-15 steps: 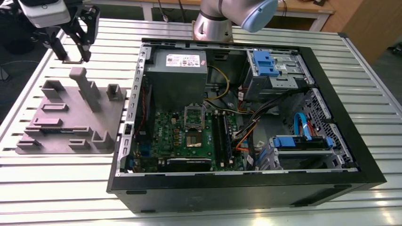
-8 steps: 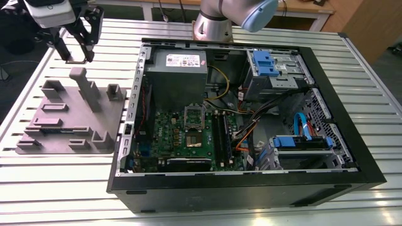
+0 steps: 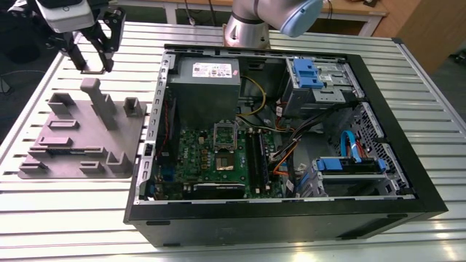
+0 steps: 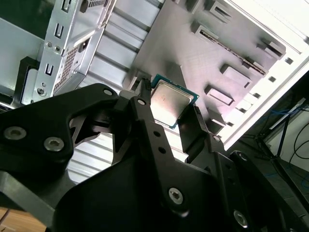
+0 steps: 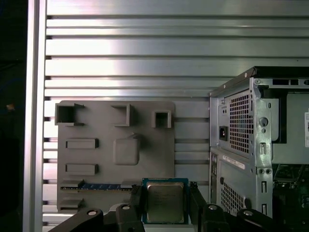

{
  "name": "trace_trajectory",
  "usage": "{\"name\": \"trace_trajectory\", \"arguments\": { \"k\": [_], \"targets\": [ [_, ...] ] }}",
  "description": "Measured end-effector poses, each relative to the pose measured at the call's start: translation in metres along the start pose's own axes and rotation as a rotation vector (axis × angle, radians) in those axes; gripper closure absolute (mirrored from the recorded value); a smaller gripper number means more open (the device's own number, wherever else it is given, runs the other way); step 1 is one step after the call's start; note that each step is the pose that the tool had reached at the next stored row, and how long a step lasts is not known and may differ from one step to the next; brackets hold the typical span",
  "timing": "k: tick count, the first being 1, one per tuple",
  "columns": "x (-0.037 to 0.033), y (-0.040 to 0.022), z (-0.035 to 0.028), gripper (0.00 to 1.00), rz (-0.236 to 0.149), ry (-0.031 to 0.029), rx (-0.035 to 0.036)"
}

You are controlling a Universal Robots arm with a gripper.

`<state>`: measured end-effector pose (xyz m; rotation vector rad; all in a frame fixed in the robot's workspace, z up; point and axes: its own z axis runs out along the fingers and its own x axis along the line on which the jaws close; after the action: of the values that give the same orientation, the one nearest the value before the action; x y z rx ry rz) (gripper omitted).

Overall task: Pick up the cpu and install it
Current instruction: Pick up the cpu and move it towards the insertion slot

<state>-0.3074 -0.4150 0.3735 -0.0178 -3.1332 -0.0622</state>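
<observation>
The cpu [image 5: 165, 200], a small square chip with a silvery metal top and a green rim, sits clamped between my gripper's two black fingers [image 5: 136, 199]. In both wrist views the gripper [image 4: 168, 115] is shut on its opposite edges. In the exterior view the gripper [image 3: 91, 61] hangs in the air at the upper left, above the far end of the grey parts holder [image 3: 80, 136] and apart from it. The open computer case [image 3: 407, 164] lies to the exterior view's right, and its green motherboard [image 3: 193, 158] has the processor socket [image 3: 221, 161] near its middle.
The holder carries raised posts and slots, with a memory stick [image 5: 101, 186] in one slot. Inside the case are a grey power supply [image 3: 207, 87], blue drive brackets [image 3: 313, 73], black memory slots [image 3: 256, 155] and loose cables. Everything rests on a slatted metal table [image 3: 65, 218].
</observation>
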Motion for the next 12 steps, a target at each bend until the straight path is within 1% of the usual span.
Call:
{"name": "trace_trajectory", "arguments": {
  "k": [12],
  "targets": [
    [-0.0103, 0.0001, 0.0000, 0.53, 0.000, 0.0000, 0.0000]
  ]
}}
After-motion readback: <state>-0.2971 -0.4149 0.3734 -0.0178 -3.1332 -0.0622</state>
